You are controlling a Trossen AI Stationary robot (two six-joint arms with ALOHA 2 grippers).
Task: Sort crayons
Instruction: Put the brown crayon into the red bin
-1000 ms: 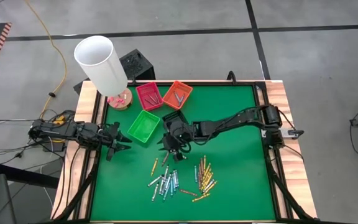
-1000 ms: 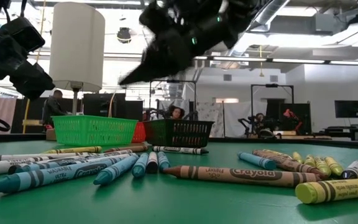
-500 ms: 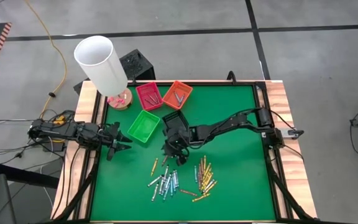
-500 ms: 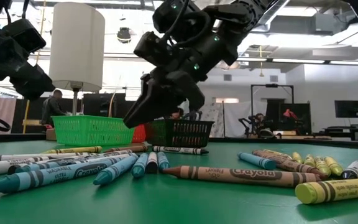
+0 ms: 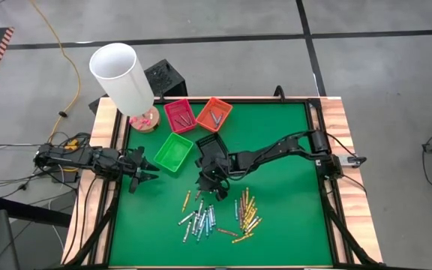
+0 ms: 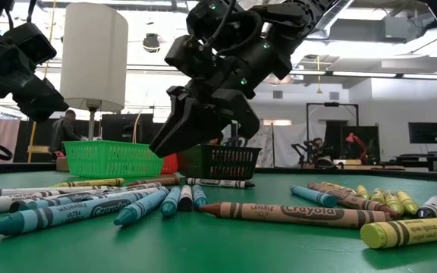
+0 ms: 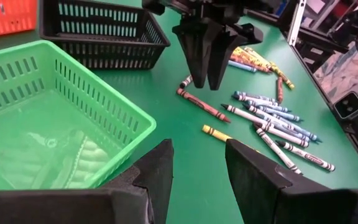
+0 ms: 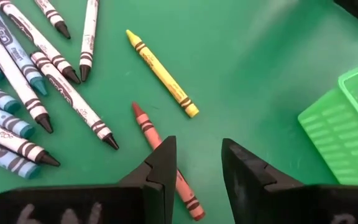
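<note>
Crayons lie loose on the green mat: a blue and white group (image 5: 199,221) and a yellow and brown group (image 5: 246,217). A red-brown crayon (image 8: 166,165) and a yellow crayon (image 8: 162,73) lie apart from them, nearer the trays. My right gripper (image 8: 196,146) is open and points down, a little above the red-brown crayon (image 7: 201,107), with its left finger over it. It also shows in the high view (image 5: 210,187) and the low view (image 6: 203,133). My left gripper (image 7: 197,149) is open and empty at the table's left edge (image 5: 150,169), beside the green tray (image 7: 55,124).
Four small trays stand at the far left: red (image 5: 179,115) and orange (image 5: 214,112), each with a few crayons, green (image 5: 173,152), and black (image 5: 210,142) just beyond my right gripper. A white lamp (image 5: 122,75) stands at the far left corner.
My right gripper has come down toward the mat and a little toward the near edge, and now stands low over the red-brown crayon. The crayons have not moved.
</note>
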